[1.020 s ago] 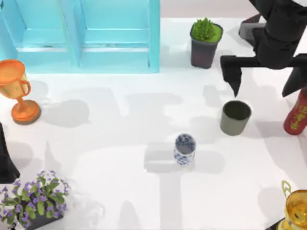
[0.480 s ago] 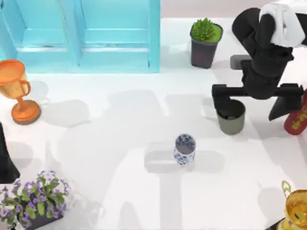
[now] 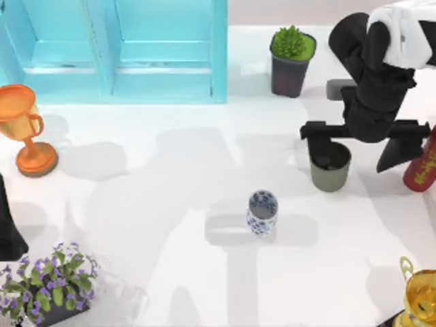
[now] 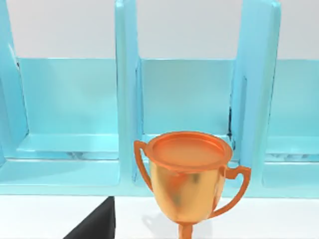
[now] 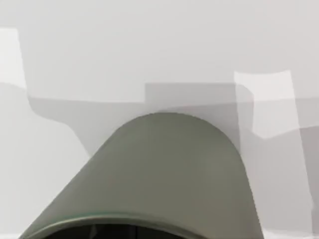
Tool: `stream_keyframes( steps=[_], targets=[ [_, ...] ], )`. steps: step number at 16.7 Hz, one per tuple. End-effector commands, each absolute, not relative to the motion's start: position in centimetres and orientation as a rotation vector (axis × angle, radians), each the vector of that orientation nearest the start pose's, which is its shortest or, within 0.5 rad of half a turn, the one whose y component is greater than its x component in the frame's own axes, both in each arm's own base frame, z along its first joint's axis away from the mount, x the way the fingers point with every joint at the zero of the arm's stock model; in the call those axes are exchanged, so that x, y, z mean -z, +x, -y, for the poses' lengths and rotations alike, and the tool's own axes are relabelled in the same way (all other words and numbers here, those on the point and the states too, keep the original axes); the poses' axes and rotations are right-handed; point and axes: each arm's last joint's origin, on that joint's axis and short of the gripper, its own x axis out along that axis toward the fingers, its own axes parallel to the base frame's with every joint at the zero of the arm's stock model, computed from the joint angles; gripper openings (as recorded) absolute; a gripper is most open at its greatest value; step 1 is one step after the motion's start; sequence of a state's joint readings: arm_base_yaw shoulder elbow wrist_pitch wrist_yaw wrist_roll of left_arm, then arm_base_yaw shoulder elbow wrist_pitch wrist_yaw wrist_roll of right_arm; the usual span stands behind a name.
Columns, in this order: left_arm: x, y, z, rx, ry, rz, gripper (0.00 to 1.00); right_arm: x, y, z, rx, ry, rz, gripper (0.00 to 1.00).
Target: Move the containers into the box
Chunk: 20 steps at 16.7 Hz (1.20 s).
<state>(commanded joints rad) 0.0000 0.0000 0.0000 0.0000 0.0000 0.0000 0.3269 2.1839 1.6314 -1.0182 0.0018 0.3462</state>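
The olive-green cup stands upright at the table's right. My right gripper is lowered around it and open; the cup sits between the fingers, close to the left one. Up close in the right wrist view, the cup's wall has bare table beyond it. The white cup with blue flowers stands alone near the table's middle. The cyan box lies at the back left, with its compartments facing the left wrist camera. My left arm is parked at the left edge.
A black pot with a green plant stands behind the olive cup. A red bottle is just right of my right gripper. An orange trophy stands before the box, purple flowers front left, a gold trophy front right.
My right gripper came forward and down from behind the olive cup until its open fingers straddled it, then barely moved in the last half second. The olive cup was nudged slightly left; the flowered cup stayed put.
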Motion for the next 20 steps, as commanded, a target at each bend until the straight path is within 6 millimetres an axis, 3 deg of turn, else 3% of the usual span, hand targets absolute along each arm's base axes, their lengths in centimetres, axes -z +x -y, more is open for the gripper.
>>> stream_keyframes(
  steps=[9, 20],
  targets=[
    [-16.0, 10.57, 0.12, 0.0, 0.0, 0.0, 1.0, -13.92, 39.44, -13.81, 0.007, 0.009, -1.571, 0.02],
    [-16.0, 10.57, 0.12, 0.0, 0.0, 0.0, 1.0, -14.28, 39.33, -14.12, 0.001, 0.003, -1.565, 0.0]
  ],
)
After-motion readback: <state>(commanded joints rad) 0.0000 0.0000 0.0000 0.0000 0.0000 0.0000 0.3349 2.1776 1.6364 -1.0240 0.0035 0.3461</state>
